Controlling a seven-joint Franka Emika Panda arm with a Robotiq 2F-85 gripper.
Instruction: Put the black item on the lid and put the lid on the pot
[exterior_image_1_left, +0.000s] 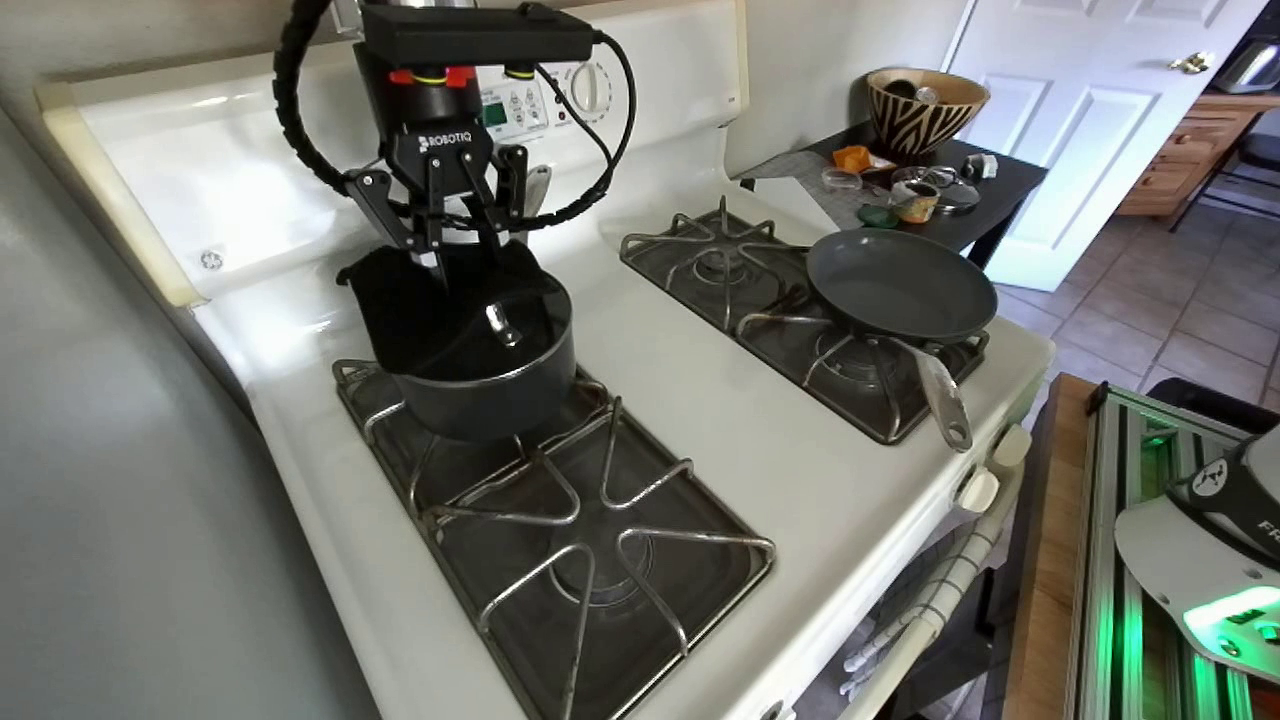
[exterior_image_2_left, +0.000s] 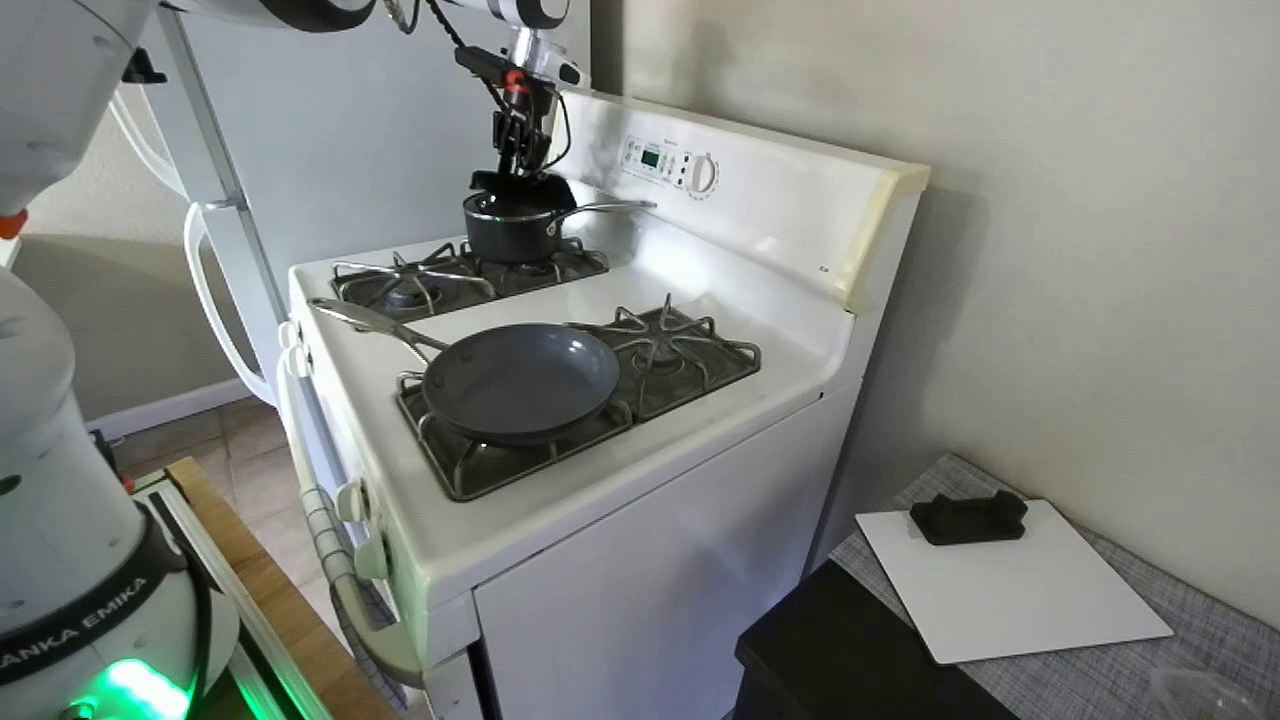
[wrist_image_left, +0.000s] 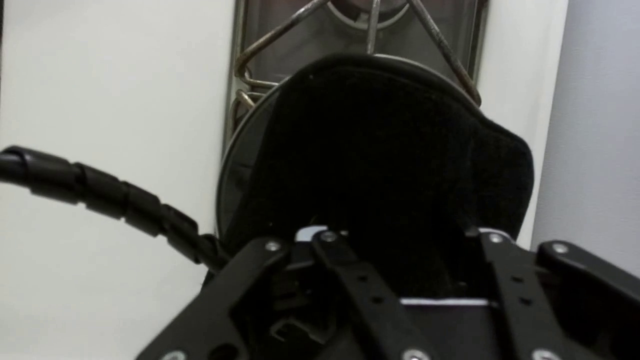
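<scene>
The dark grey pot (exterior_image_1_left: 490, 405) (exterior_image_2_left: 500, 240) stands on a back burner, its silvery handle (exterior_image_2_left: 610, 206) pointing at the stove's back panel. The black pad (exterior_image_1_left: 395, 300) (wrist_image_left: 375, 150) lies over most of its top and sticks out past the rim on one side. A silvery knob beside the pad in an exterior view seems to be the handle of the glass lid (exterior_image_1_left: 502, 325); its glass is hard to see and I cannot tell how flush it sits. My gripper (exterior_image_1_left: 460, 262) (wrist_image_left: 400, 235) is open just over the pad; its fingertips blend into the black.
A shallow dark pan (exterior_image_1_left: 900, 285) (exterior_image_2_left: 520, 385) sits on a front burner. The stove's back panel (exterior_image_2_left: 740, 190) rises close behind the gripper. A patterned bowl (exterior_image_1_left: 925, 110) and another glass lid (exterior_image_1_left: 958, 195) are on a side table. A white board (exterior_image_2_left: 1010, 590) bears a black holder (exterior_image_2_left: 968, 520).
</scene>
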